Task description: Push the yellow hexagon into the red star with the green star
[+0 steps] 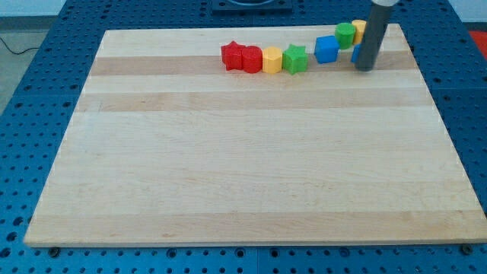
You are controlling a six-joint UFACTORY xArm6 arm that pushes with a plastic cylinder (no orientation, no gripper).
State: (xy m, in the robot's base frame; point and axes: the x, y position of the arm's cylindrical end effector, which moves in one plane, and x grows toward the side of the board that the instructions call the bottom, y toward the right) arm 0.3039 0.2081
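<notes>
A row of blocks lies near the view's top on the wooden board (251,160). From left to right: a red star (233,55), a second red block (252,58), the yellow hexagon (272,59) and the green star (295,58), all touching side by side. My tip (365,68) stands to the right of this row, about 90 px from the green star, just right of a blue cube (326,49). The rod hides most of another blue block (354,52).
A green round block (345,33) and a yellow block (359,29) sit at the top right, behind the rod. The board's top edge runs just behind them. A blue perforated table (30,114) surrounds the board.
</notes>
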